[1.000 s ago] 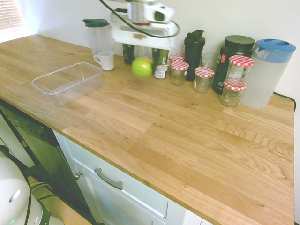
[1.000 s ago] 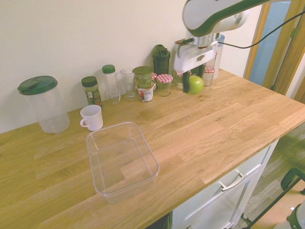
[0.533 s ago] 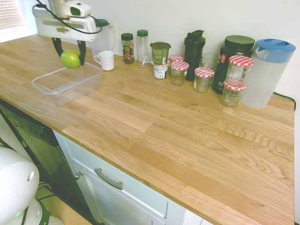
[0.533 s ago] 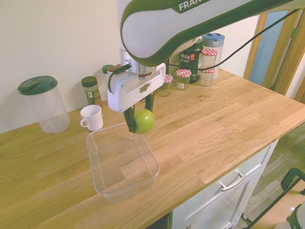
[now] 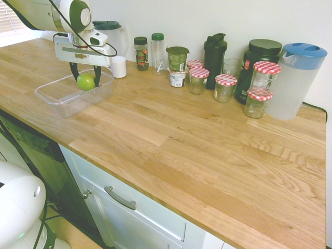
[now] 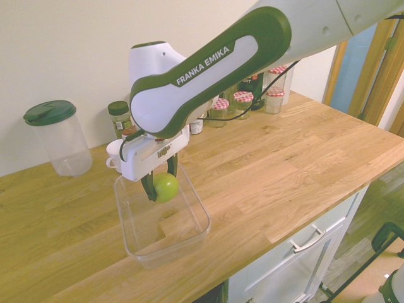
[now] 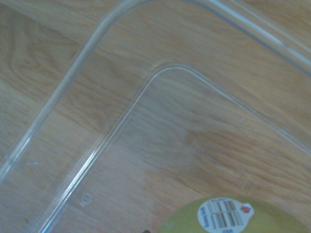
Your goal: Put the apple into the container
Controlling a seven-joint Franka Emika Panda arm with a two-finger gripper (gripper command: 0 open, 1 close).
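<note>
The arm has come down since half a second ago: the apple, then held above the container's rim toward the upper left of the first exterior view, now sits lower, within the tub's walls, and the white mug that stood clear is now half hidden behind the gripper.

The wooden counter point(image 5: 197, 140) is pale oak in long glued strips with a smooth sheen. The container point(image 6: 183, 243) is a shallow clear plastic rectangle with rounded corners and a raised rim; the grain shows straight through its floor in the wrist view.

The gripper point(image 6: 159, 188) is clenched on the apple point(image 6: 166, 187), its dark fingers pressed to either side of it. The apple hangs inside the container's far end, left of centre in the second exterior view; whether it touches the floor cannot be told. It is round, glossy, bright yellow-green, and carries a small white barcode sticker point(image 7: 227, 214).
</note>
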